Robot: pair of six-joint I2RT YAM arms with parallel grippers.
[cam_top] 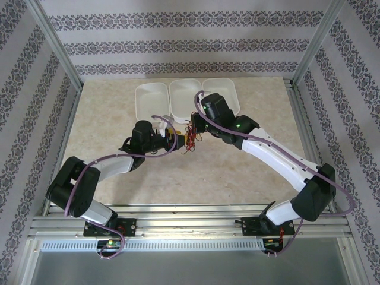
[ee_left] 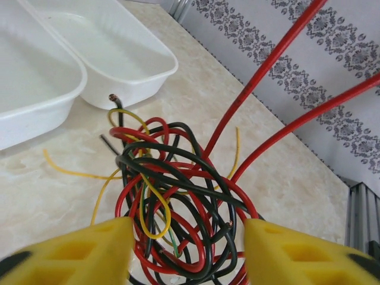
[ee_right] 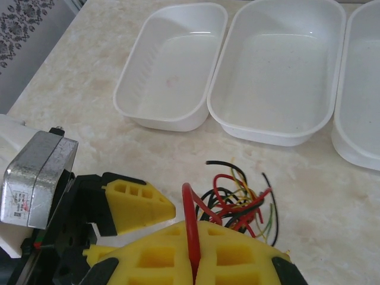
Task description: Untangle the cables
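Observation:
The cables (ee_left: 178, 196) are a knot of thin red, black and yellow-green wires hanging above the marble tabletop. My left gripper (ee_left: 187, 237) is open, its yellow fingers (ee_left: 89, 252) standing on either side of the knot without pinching it. Two red strands (ee_left: 267, 65) rise taut out of the knot toward the upper right. My right gripper (ee_right: 195, 237) is shut on a red cable (ee_right: 190, 208), a loop sticking up between its pressed fingers. The rest of the cables (ee_right: 240, 199) hang just beyond it. From above, the left gripper (cam_top: 176, 141) and right gripper (cam_top: 193, 126) meet over the cables (cam_top: 190, 143).
Three white trays (cam_top: 151, 102) (cam_top: 185, 94) (cam_top: 224, 94) stand side by side just behind the knot, close to both grippers. In the right wrist view the left arm's finger (ee_right: 133, 202) sits close at the left. Metal frame posts and patterned walls ring the table.

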